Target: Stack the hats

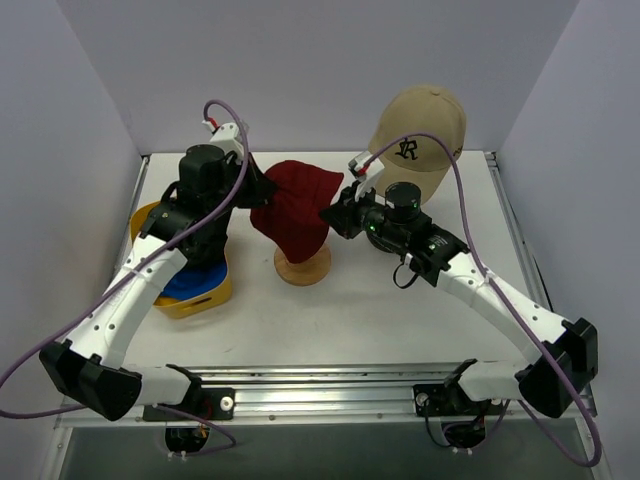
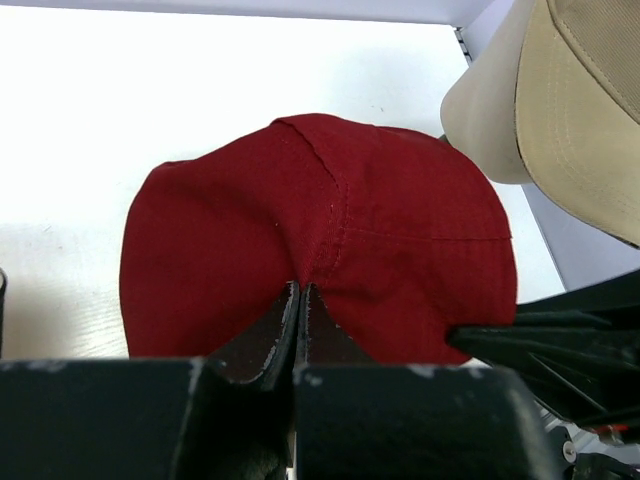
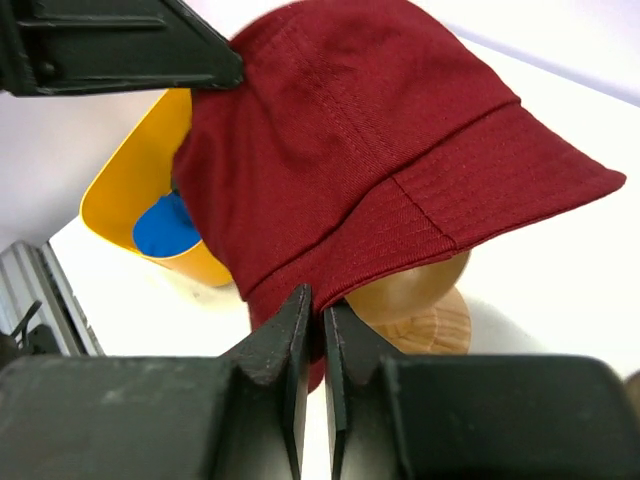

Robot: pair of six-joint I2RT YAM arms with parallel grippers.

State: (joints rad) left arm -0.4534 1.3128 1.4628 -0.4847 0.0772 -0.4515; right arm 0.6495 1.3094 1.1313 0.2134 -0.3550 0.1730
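Jaws both clenched on red bucket hat (image 1: 295,212) | wooden stand (image 1: 302,268) partly hidden beneath

The dark red bucket hat (image 1: 295,215) hangs stretched between the two tools. The left gripper (image 1: 268,188) pinches the fabric tight at one edge and the right gripper (image 1: 328,213) pinches the brim at the opposite edge. The crown bulges upward between them, and the stitched brim flares out above a wooden stand (image 1: 302,267). The tan baseball cap (image 1: 420,130) sits upright just beyond the right gripper, its dark embroidered logo and bill facing toward that gripper. The blue baseball cap (image 1: 190,285) lies in a yellow tray (image 1: 215,290), below and behind the left gripper, mostly hidden under that arm.
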